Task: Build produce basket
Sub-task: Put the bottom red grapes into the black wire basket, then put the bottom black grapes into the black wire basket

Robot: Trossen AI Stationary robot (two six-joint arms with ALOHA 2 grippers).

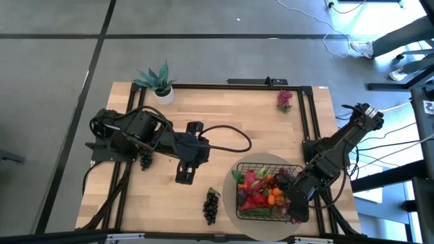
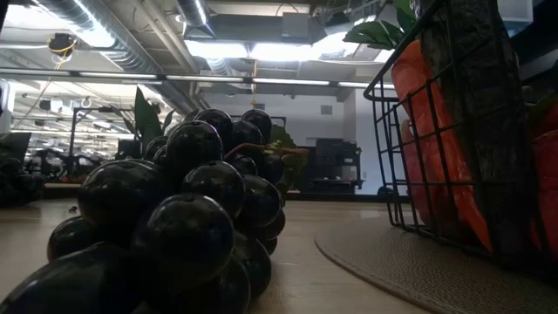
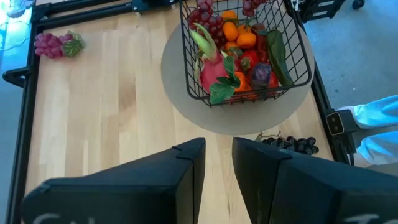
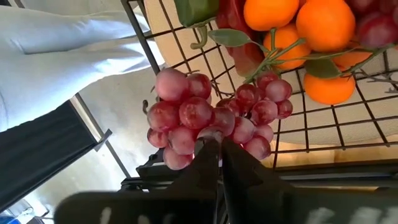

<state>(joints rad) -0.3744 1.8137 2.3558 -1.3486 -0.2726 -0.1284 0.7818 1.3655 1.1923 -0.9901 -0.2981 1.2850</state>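
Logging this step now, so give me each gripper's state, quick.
Left gripper: narrow gap between the fingers, holding nothing, over bare table short of the basket.
Right gripper: shut on the red grapes, at the basket's edge.

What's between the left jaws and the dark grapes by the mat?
Nothing visible: only bare tabletop lies between the left gripper and the dark grapes beside the mat. The right gripper holds red grapes at the basket.

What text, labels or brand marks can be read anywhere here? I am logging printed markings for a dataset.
None can be read: the basket, the produce, the round mat, the potted plant and the table show no lettering.
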